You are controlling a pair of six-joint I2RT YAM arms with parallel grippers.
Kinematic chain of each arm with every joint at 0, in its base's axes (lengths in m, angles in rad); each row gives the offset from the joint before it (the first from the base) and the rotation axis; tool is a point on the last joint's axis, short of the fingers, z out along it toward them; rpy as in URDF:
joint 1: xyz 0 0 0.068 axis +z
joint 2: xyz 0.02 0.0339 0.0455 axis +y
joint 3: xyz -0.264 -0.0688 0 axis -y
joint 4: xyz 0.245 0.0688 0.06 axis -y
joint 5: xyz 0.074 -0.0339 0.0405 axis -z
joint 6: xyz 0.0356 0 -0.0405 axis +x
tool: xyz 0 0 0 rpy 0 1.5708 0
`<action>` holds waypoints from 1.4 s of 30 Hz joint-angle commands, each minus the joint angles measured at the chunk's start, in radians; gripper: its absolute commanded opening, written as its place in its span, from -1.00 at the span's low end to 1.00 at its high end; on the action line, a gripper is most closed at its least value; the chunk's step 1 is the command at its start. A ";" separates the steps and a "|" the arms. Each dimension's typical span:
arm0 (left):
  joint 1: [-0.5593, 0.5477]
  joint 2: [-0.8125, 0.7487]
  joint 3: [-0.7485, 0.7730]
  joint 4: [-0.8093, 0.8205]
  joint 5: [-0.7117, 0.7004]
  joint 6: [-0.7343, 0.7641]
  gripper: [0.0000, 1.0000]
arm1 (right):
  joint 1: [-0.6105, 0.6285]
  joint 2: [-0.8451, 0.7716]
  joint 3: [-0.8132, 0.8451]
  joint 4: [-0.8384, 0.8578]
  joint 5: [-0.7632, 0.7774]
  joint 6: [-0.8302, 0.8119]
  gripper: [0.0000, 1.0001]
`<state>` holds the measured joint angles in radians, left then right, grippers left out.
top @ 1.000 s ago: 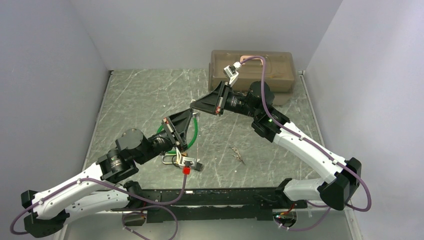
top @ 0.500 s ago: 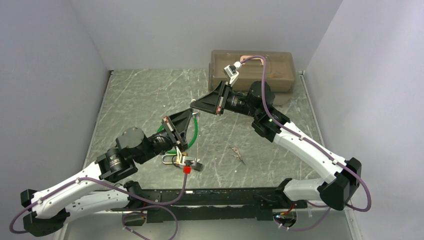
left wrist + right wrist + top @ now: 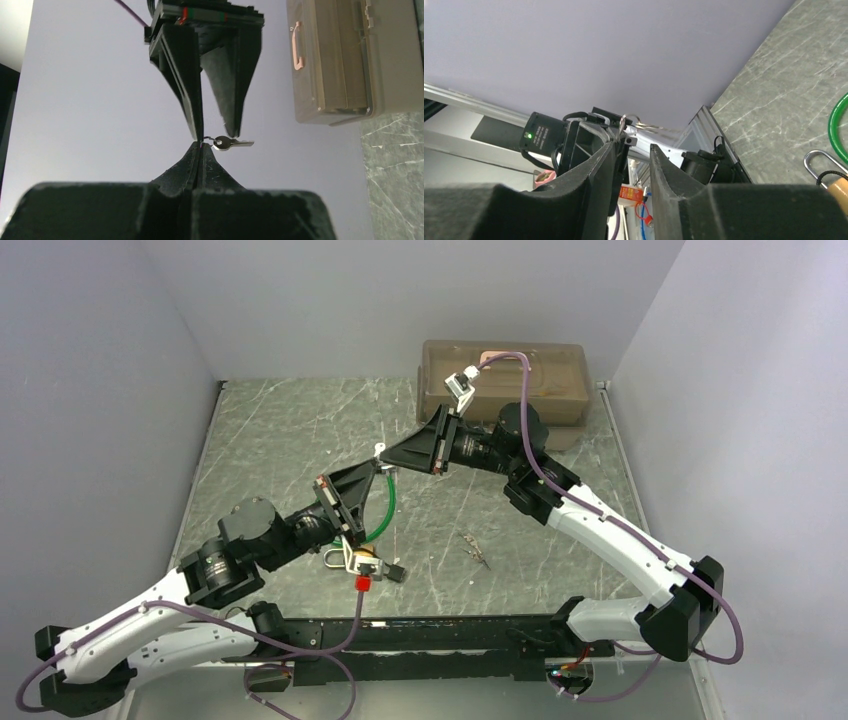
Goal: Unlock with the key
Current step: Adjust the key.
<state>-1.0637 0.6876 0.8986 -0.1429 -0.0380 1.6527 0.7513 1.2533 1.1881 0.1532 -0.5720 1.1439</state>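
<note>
Silver metal marks the key point(image 3: 227, 144), which is seen hanging in the air well above the table, just under one fingertip of the right gripper point(image 3: 216, 136). It is carried only by its thin ring point(image 3: 626, 121), which is pinched at the very tips of the left gripper point(image 3: 200, 149), whose jaws are pressed together. The right gripper's jaws are held apart, with nothing clamped between them. A slip is judged the chief risk. Since the key is hung loosely from the ring, it could be swung or turned as the right jaws are closed, and so be caught crooked or knocked down. The two sets of tips are nearly touching, so a collision could be caused by slight misalignment. The padlock point(image 3: 335, 558), of which the shackle and part of the brass-yellow body are made out, is left lying loose beneath the left arm and could be pushed about. The table point(image 3: 280, 430) is patterned like grey-green stone with pale veins. Plain lilac-grey walls point(image 3: 400, 300) are set on three sides, and a tan plastic case point(image 3: 505, 380) is stood at the far edge.
</note>
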 commanded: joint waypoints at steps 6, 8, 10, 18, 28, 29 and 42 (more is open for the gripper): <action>0.002 -0.025 0.055 -0.006 0.001 -0.041 -1.00 | -0.013 -0.061 0.002 -0.028 -0.027 -0.034 -0.26; 0.002 -0.035 0.050 -0.013 0.009 -0.037 -1.00 | -0.020 -0.066 0.006 -0.052 -0.033 -0.055 -0.24; 0.002 -0.041 0.054 -0.040 0.022 -0.040 -1.00 | -0.043 -0.082 0.011 -0.070 -0.048 -0.099 -0.23; 0.002 0.045 0.322 -0.329 0.133 -0.468 -1.00 | -0.086 -0.227 0.022 -0.148 -0.041 -0.783 -0.15; 0.005 0.241 0.624 -0.685 0.438 -1.042 -1.00 | -0.084 -0.352 -0.066 -0.007 -0.329 -1.156 0.27; 0.007 0.256 0.636 -0.707 0.467 -1.084 -1.00 | -0.083 -0.352 -0.060 -0.018 -0.350 -1.167 0.30; 0.260 0.385 0.660 -0.717 0.856 -1.392 -1.00 | -0.080 -0.356 -0.108 -0.014 -0.501 -1.063 0.05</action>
<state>-0.8467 1.0737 1.5204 -0.9016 0.6743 0.3805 0.6655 0.8932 1.0962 0.0929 -1.0027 0.0292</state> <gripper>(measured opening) 0.006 0.560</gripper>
